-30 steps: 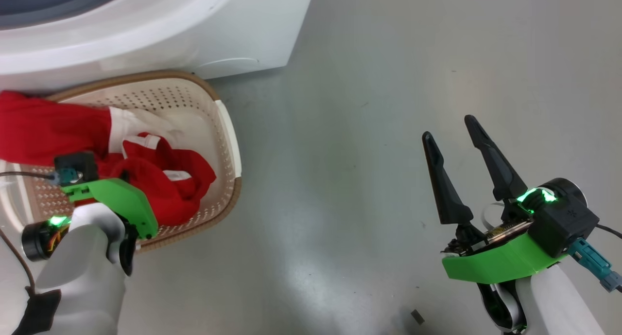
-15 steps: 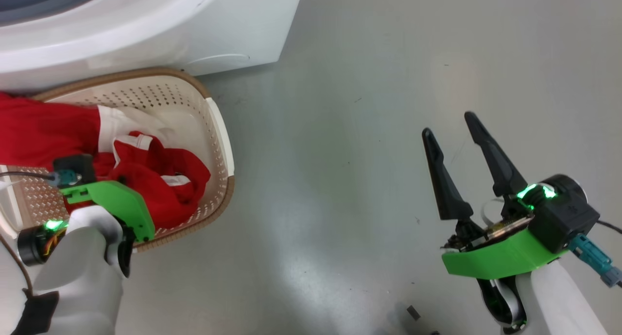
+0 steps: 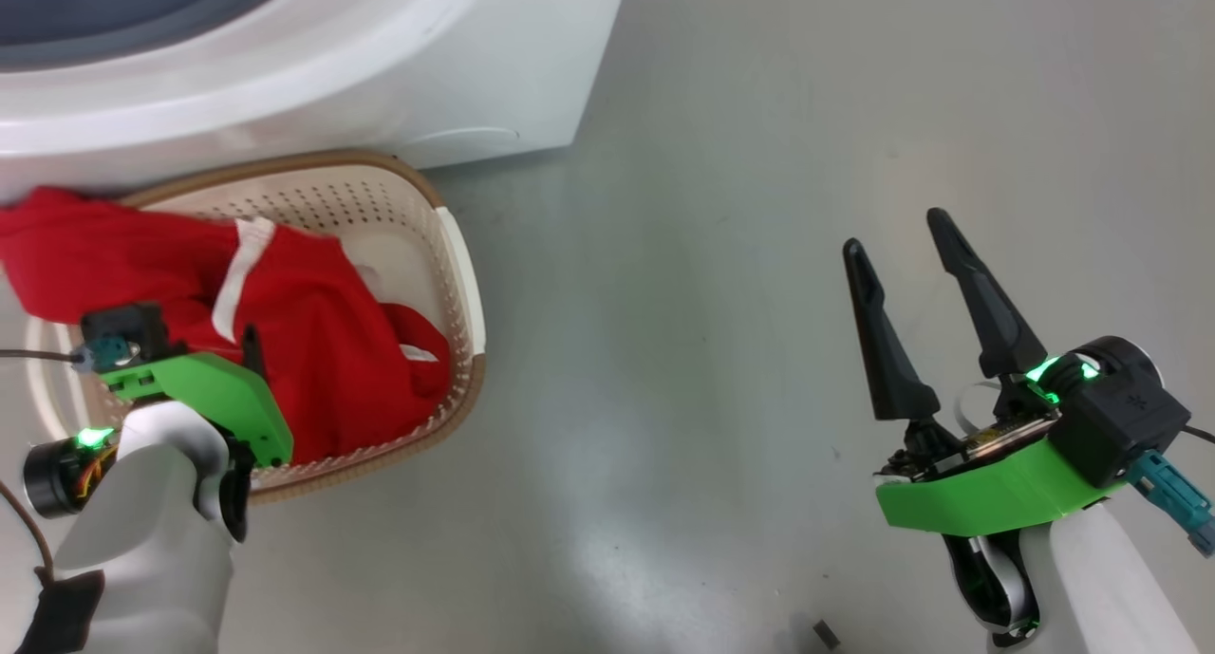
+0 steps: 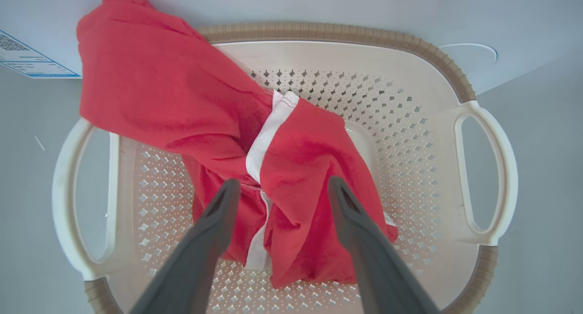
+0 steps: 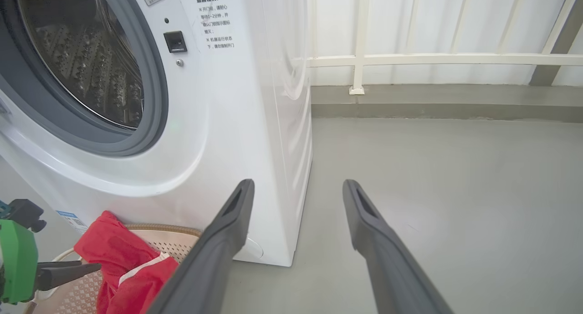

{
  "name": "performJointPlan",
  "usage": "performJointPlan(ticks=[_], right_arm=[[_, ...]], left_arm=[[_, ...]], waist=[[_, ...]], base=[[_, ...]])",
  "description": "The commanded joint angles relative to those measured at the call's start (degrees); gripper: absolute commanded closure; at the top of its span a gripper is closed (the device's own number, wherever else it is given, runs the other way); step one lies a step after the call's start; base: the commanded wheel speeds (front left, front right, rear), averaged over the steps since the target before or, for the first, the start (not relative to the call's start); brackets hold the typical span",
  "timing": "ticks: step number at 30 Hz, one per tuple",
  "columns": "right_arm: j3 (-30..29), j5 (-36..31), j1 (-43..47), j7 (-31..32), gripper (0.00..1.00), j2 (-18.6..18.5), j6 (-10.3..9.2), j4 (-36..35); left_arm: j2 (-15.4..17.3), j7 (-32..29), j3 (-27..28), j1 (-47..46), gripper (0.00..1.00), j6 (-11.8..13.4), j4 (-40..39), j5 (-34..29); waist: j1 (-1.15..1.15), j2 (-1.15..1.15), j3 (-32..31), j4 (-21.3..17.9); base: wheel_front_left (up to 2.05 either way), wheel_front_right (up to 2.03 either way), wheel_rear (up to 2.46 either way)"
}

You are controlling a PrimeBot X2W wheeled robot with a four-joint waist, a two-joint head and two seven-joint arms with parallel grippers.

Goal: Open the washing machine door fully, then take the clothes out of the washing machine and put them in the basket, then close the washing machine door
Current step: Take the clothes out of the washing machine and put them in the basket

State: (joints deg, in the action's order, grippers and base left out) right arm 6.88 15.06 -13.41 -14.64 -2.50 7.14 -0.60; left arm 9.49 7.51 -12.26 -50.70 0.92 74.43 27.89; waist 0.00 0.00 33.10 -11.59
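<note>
My left claw (image 4: 282, 184) is spread wide above the soft bright red clothes (image 4: 159, 90) with a white stripe, and it pinches nothing. The crumpled cloth lies in the cream-white perforated plastic basket (image 4: 346, 31) with brown woven-look rim, one end draped over the rim beside the big white boxy washing machine (image 5: 227, 122). My right claw (image 3: 893, 231) is spread too, empty, over the smooth grey floor (image 3: 712, 350)

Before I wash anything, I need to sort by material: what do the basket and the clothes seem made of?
The basket: likely moulded plastic, cream, faintly glossy, with punched holes; brown ribbed rim probably plastic too. The clothes: soft matte red fabric, maybe a knit, creasing and draping over the rim, with a stitched white stripe.
</note>
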Motion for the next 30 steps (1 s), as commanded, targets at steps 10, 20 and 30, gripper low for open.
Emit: performJointPlan(ticks=[10,20,30], right_arm=[[0.12,-0.51,2.14,-0.36,0.0,-0.38,0.35,-0.97],[-0.94,-1.06,3.64,-0.36,0.0,-0.38,0.35,-0.68],[-2.3,-1.47,5.27,-0.36,0.0,-0.38,0.35,-0.14]], left_arm=[[-0.12,5.7,0.25,2.71,0.0,-2.59,-1.3,0.6],[-1.57,7.42,-0.05,5.73,0.0,-2.8,-7.51,0.1],[-2.52,7.48,0.97,13.3,0.0,-0.91,-20.01,-0.95]], waist=[[0.0,0.0,-4.81,3.23],[0.0,0.0,-8.85,5.13],[0.0,0.0,-13.54,6.96]], base=[[0.0,0.0,0.0],[0.0,0.0,0.0],[0.0,0.0,0.0]])
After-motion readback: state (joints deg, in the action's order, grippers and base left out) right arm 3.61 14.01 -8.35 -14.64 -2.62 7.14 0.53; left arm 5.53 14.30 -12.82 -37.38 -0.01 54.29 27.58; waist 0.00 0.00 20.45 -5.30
